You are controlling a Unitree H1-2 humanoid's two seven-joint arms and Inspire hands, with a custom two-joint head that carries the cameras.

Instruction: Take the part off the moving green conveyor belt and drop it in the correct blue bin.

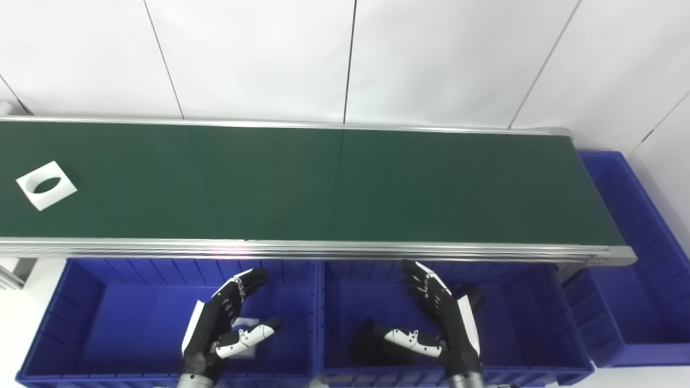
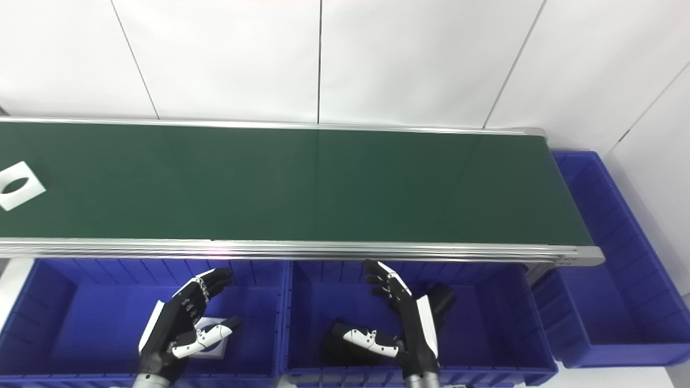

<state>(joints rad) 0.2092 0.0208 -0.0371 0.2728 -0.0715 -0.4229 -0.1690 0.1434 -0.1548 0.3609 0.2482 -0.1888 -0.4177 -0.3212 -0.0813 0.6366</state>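
White square part [image 1: 46, 185] with round hole lies at far left of green conveyor belt [image 1: 323, 183]. Left hand [image 1: 223, 326] and right hand [image 1: 439, 320] hover over blue bins [image 1: 81, 323], fingers spread, empty.

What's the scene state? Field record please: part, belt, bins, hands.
part: white square part with round hole, flat on the belt's far left
belt: green conveyor belt, nothing else on it
left bin: blue bin, a white piece inside, partly hidden behind the left robot hand
middle bin: blue bin, dark parts inside
end bin: blue bin past the belt's right end
left robot hand: open, over left bin
right robot hand: open, over middle bin
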